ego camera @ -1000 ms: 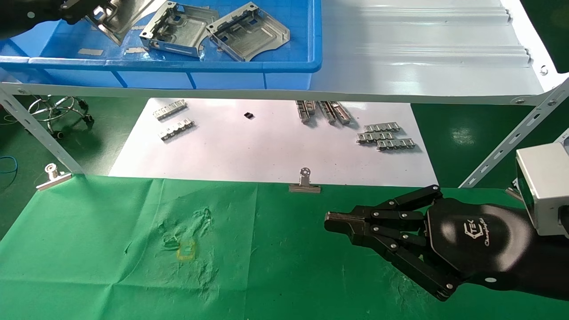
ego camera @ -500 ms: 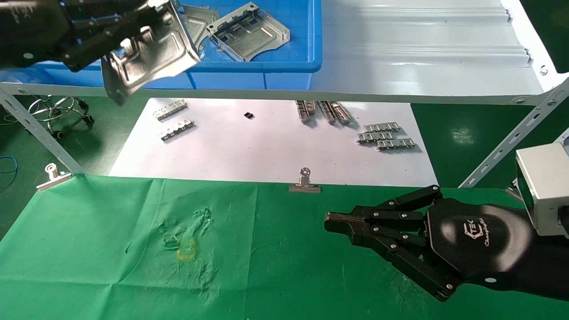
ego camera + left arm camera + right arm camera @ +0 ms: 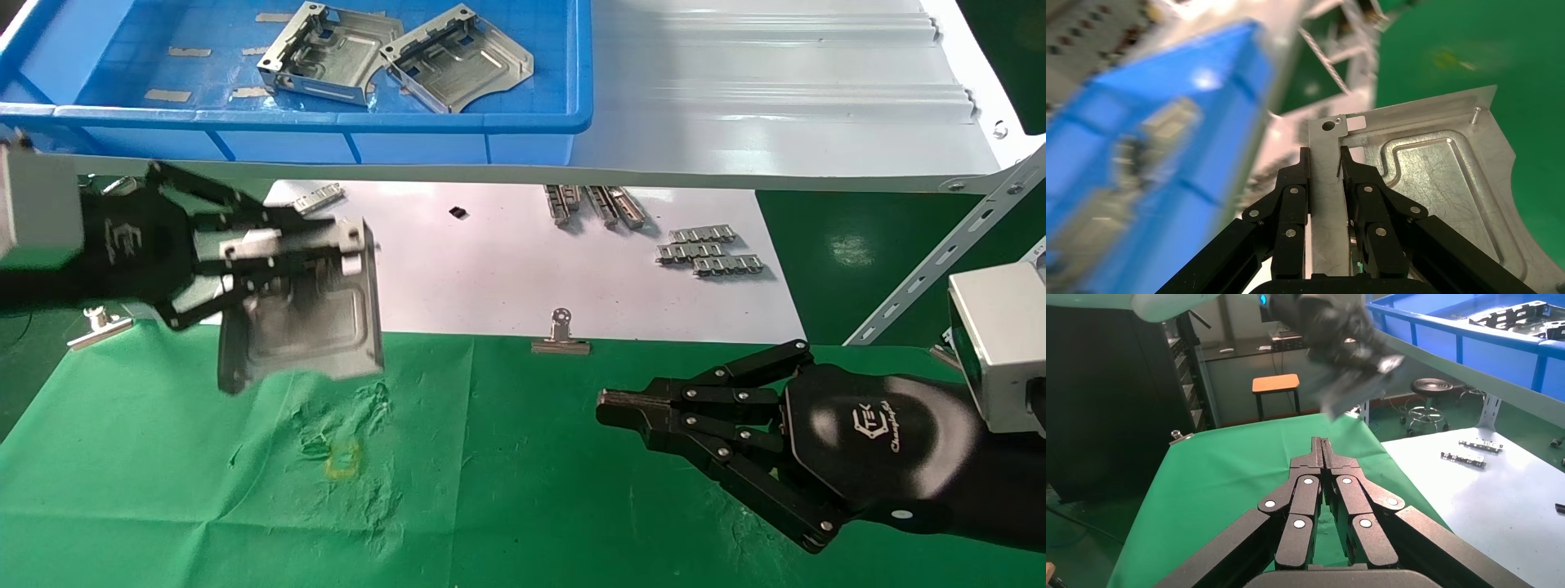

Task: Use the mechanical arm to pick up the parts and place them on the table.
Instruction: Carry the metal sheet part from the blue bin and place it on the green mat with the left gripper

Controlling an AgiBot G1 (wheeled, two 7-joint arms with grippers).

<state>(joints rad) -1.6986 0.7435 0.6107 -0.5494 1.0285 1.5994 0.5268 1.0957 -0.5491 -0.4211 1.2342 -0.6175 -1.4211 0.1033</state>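
At frame left, the left gripper (image 3: 327,245) clamps a silver part (image 3: 306,318) above the green bench (image 3: 523,490); the right gripper (image 3: 609,406) rests closed at lower right.

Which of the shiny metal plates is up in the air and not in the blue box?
The metal plate pinched in the left gripper, hanging over the green table. The other two plates lie flat in the blue box.

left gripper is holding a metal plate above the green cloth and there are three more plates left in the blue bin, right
Not quite: the head view shows two plates in the blue bin, not three. The rest holds: the left gripper holds a metal plate above the green cloth.
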